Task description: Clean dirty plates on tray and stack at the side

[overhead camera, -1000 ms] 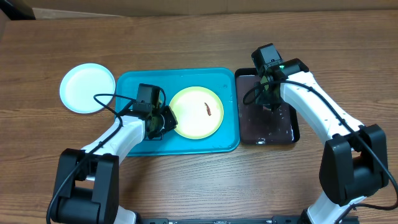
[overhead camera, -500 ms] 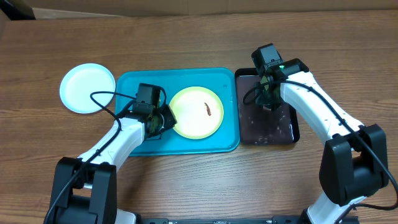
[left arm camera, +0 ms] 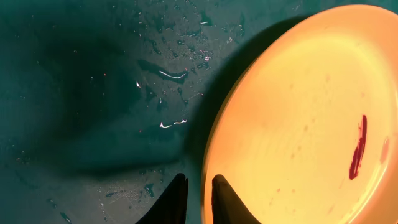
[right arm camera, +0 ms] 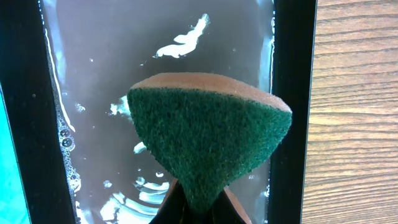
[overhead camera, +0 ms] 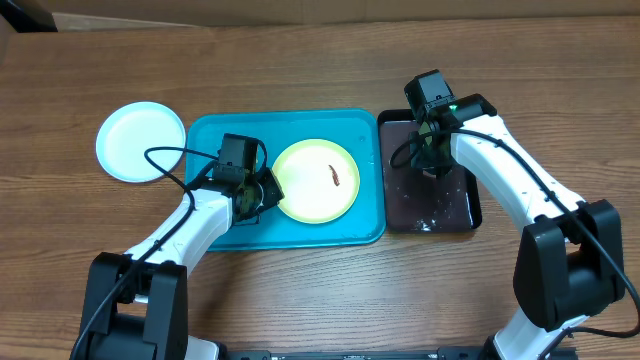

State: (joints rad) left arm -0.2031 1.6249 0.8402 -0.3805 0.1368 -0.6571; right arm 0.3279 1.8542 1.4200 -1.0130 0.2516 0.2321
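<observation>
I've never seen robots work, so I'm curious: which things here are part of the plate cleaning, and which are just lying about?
In the job: yellow-green plate, pale plate, blue tray, green sponge in right claw, black tray holding liquid, left claw.
Just there: only the wooden table.

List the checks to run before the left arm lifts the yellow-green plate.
1. Left gripper straddles the rim of the yellow-green plate: ok.
2. Grip firm on that rim: cannot tell.
3. Right gripper shut on the green sponge: ok.
4. Sponge held over the water in the black tray: ok.
5. Brown smear cleaned off the plate: not ok.
6. Pale plate at the side bare, ready for stacking: ok.
</observation>
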